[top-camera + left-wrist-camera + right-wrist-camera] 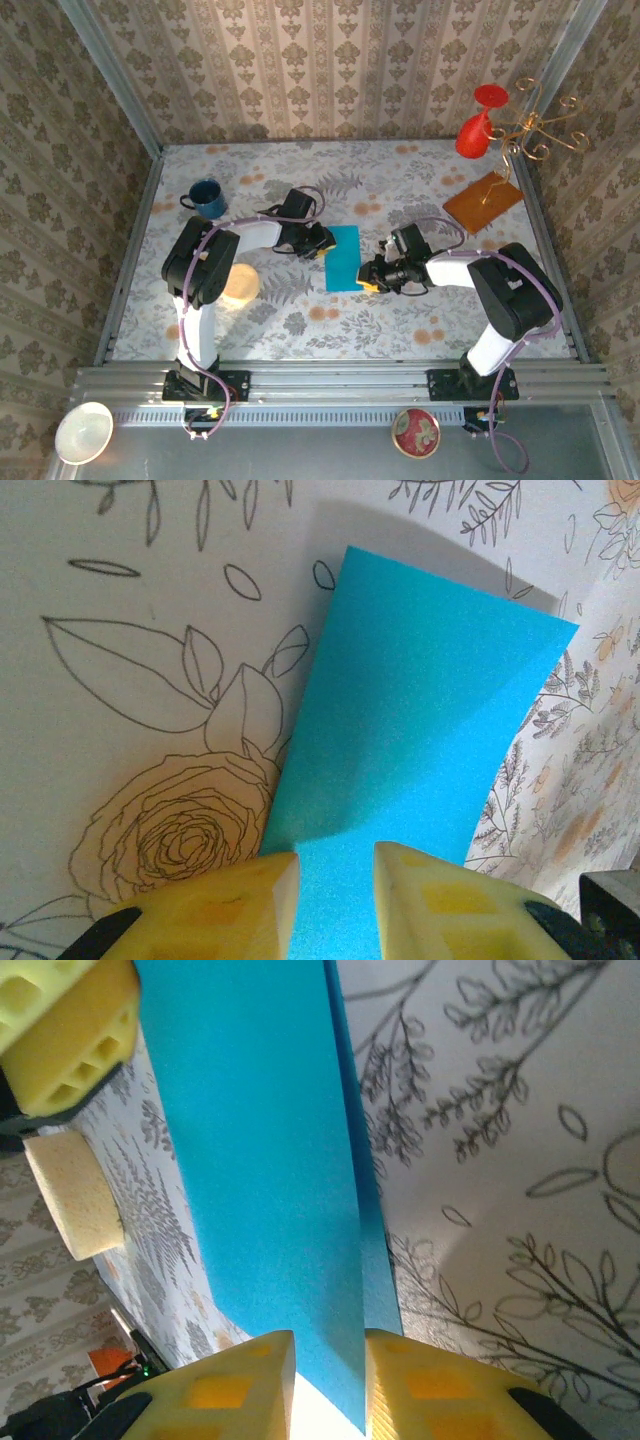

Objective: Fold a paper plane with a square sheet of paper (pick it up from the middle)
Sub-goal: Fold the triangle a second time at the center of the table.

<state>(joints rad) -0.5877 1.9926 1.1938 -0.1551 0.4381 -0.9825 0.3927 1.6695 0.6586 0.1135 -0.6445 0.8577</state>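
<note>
Right tool [372,277]: across the sheet from the blue mug [207,198] and nearer the arm bases than it. Its jaws are narrow, and the doubled edge of the square sheet of paper [343,257] runs between its fingers [250,1375]. We judge it not yet pinched.

Sheet: right of the mug and slightly nearer, folded over into a tall rectangle. It is partly raised, with a shadow on the surface [300,315] beneath it.

Left tool [322,243]: between mug and sheet, jaws narrow on the mug-side edge. We judge it not gripped either.

Step in hand, as we read it: setting the first centre fold.

Method notes:
- Match the two layers corner to corner before pressing.
- Pull lightly and evenly from both sides so the paper stays flat.
- Lower it to the surface, then press along the fold.
- A hard tug risks tearing or skewing the crease.
</note>
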